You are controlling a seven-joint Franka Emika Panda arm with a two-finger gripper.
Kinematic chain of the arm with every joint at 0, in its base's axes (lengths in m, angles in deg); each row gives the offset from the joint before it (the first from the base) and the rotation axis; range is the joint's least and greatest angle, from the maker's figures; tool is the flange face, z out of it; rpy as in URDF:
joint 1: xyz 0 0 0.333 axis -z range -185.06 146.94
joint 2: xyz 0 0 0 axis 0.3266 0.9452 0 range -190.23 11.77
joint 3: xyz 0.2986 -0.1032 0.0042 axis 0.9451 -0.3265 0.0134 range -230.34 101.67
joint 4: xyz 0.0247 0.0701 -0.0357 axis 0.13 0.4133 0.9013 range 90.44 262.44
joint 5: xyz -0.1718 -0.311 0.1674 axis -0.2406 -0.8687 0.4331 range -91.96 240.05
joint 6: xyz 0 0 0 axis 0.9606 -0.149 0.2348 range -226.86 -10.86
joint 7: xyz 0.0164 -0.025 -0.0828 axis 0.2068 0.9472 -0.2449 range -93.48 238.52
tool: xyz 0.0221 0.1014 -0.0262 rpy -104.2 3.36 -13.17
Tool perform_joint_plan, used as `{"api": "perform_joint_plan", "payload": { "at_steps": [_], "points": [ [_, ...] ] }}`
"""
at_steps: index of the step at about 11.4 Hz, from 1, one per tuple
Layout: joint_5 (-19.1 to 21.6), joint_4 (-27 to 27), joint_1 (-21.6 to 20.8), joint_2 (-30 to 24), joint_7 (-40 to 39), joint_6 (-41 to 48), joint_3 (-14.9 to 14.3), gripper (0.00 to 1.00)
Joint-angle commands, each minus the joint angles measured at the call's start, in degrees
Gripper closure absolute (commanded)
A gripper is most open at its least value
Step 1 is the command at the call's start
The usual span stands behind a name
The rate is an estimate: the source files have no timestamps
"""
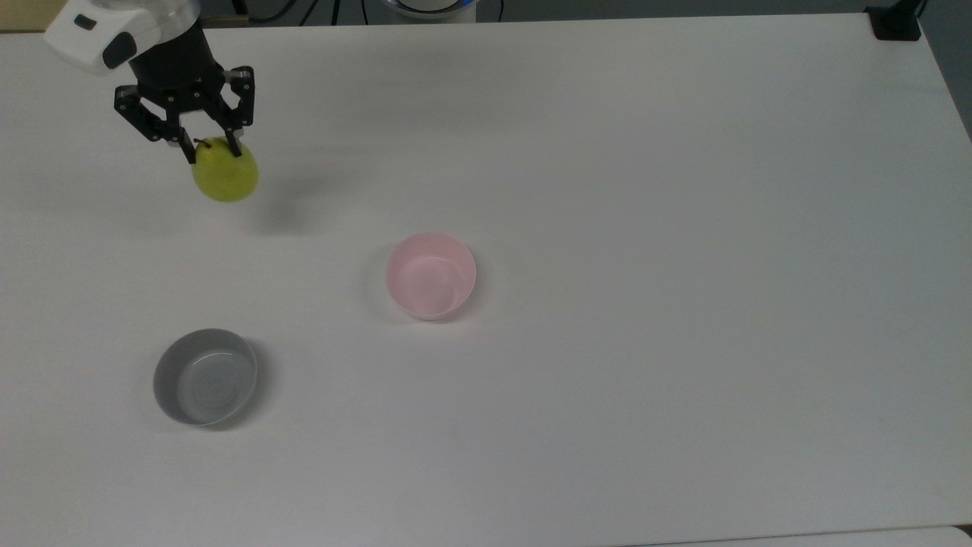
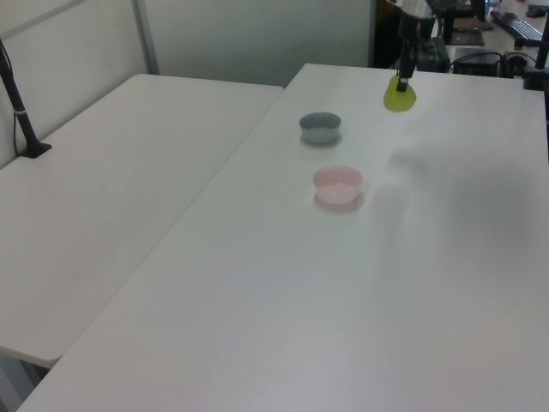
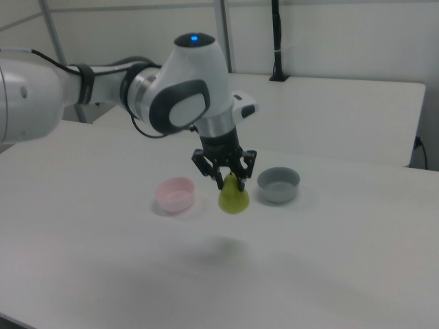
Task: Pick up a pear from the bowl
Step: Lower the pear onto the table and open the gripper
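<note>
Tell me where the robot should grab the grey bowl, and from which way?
Best guess: pinch the grey bowl by its rim, coming straight down from above. It sits upright and open on the white table, so one finger could go inside the wall and one outside. The rim's far side from the pink bowl has most room. The gripper holds the pear now.

Even, diffuse overhead lighting on the white table (image 1: 683, 228); no glare. Soft shadow of the raised pear (image 1: 225, 176) falls on the tabletop. Slight softness throughout; right view mildly blurred.
</note>
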Motion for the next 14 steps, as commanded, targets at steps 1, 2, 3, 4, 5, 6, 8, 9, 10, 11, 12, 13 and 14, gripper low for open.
{"api": "perform_joint_plan", "payload": {
  "at_steps": [1,2,3,4,5,6,8,9,10,11,12,13,14],
  "points": [
    [0.64,7.49,1.97,-1.03,-5.41,-8.74,-0.42,1.00],
    [0.47,8.80,2.67,-0.50,-6.64,-9.81,-0.42,1.00],
    [0.47,9.16,3.55,0.55,-8.04,-11.82,-0.51,1.00],
    [0.47,9.60,3.91,0.99,-9.19,-12.53,-1.20,1.00],
    [0.47,9.70,3.91,2.39,-10.24,-12.89,-1.65,1.00],
    [0.47,9.78,3.91,3.62,-10.25,-14.98,-1.65,1.00],
    [0.47,9.78,3.82,5.12,-10.08,-16.14,-1.65,1.00],
    [0.47,9.61,3.74,5.74,-9.82,-16.15,-1.65,0.99],
    [0.47,9.52,3.74,6.00,-9.73,-16.06,-1.65,0.91],
    [0.55,9.43,3.74,6.35,-9.46,-15.62,-1.65,0.71],
    [0.55,9.35,3.74,6.36,-9.37,-15.44,-1.65,0.53],
    [0.55,9.34,3.82,6.36,-9.20,-15.36,-1.65,0.37],
    [0.55,9.26,3.82,6.18,-9.11,-15.27,-1.65,0.20]
  ]
}}
